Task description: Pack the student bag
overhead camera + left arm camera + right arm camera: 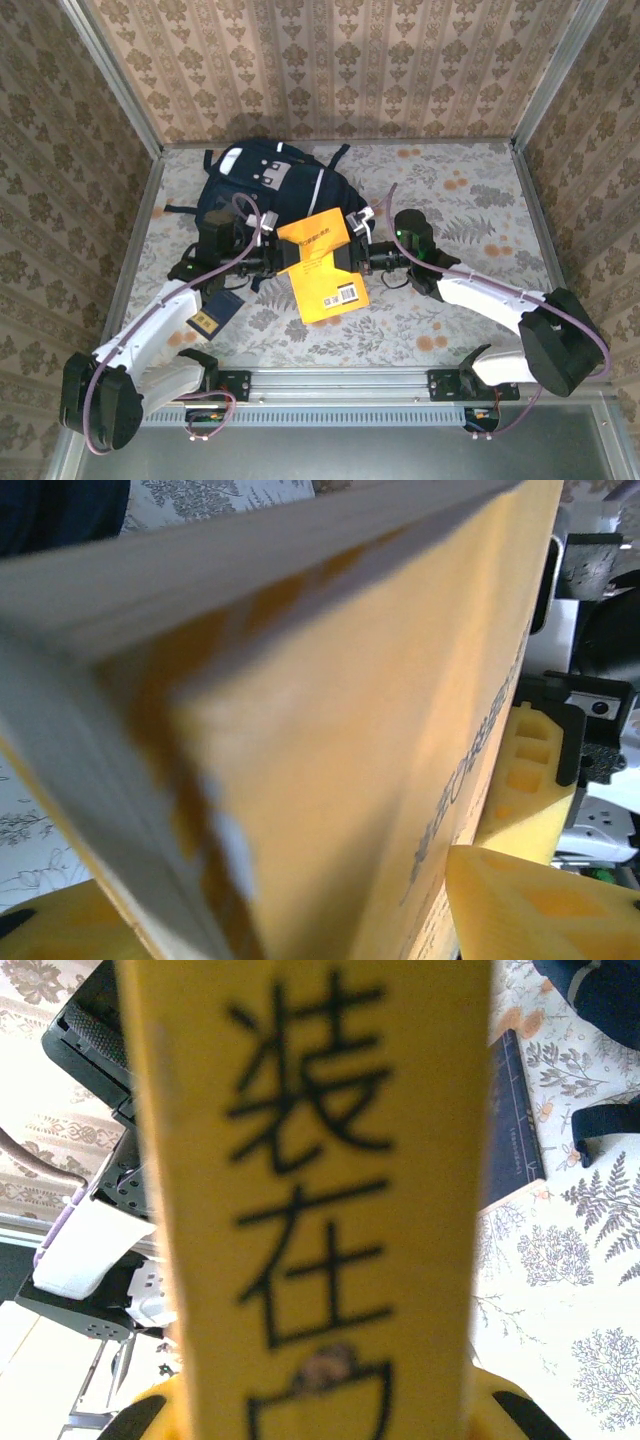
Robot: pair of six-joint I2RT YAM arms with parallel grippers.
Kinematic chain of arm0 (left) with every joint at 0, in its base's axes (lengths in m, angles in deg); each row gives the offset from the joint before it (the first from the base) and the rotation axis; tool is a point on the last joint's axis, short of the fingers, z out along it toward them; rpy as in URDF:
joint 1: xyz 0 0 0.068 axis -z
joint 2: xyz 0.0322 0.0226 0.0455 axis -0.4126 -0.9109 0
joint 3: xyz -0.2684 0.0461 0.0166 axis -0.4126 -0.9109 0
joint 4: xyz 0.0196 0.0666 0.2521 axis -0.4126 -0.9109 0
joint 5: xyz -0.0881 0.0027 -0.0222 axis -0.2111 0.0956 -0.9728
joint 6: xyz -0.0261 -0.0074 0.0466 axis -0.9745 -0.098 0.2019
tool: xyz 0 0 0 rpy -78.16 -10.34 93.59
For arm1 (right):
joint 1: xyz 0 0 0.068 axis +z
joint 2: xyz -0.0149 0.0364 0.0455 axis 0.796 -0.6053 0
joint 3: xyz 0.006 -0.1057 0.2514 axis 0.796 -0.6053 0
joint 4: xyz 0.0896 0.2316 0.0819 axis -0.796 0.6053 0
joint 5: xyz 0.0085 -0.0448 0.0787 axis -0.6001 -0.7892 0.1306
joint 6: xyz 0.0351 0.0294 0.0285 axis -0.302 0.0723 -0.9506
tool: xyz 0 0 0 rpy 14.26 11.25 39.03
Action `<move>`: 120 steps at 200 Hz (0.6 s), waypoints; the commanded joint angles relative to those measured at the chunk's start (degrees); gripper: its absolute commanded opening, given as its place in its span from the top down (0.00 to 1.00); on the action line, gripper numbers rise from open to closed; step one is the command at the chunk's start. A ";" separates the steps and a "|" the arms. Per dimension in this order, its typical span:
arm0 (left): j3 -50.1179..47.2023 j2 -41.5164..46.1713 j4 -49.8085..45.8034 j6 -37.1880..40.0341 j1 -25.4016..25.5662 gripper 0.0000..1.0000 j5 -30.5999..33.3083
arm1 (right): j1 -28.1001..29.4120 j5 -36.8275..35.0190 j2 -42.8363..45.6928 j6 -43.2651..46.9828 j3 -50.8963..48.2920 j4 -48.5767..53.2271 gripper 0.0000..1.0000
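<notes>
- left gripper (279, 262): astride the left edge of the yellow book (322, 268); grip cannot be told.
- student bag (262, 180): just behind the book.
- right gripper (356, 262): clamped on the book's right edge.
- Step: likely positioning the book; next move needs the bag's opening.

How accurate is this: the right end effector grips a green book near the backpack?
Wrong in colour only: the top view shows the book is yellow. The right end effector does grip it near the backpack.
</notes>
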 commanded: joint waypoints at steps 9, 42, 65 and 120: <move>0.30 2.64 4.31 -1.49 0.57 0.47 -1.39 | -0.31 0.83 2.61 0.52 1.63 -3.63 1.00; -1.20 4.44 7.10 -2.79 0.66 0.63 -1.21 | -1.47 -0.37 2.37 1.11 1.20 -1.91 1.00; -2.57 4.90 10.73 -4.72 0.92 0.75 -1.02 | -1.59 -0.39 2.11 0.96 1.21 -1.94 1.00; -3.46 3.85 15.09 -5.69 6.26 0.80 -0.08 | -1.60 -1.58 1.76 1.12 0.94 -1.82 1.00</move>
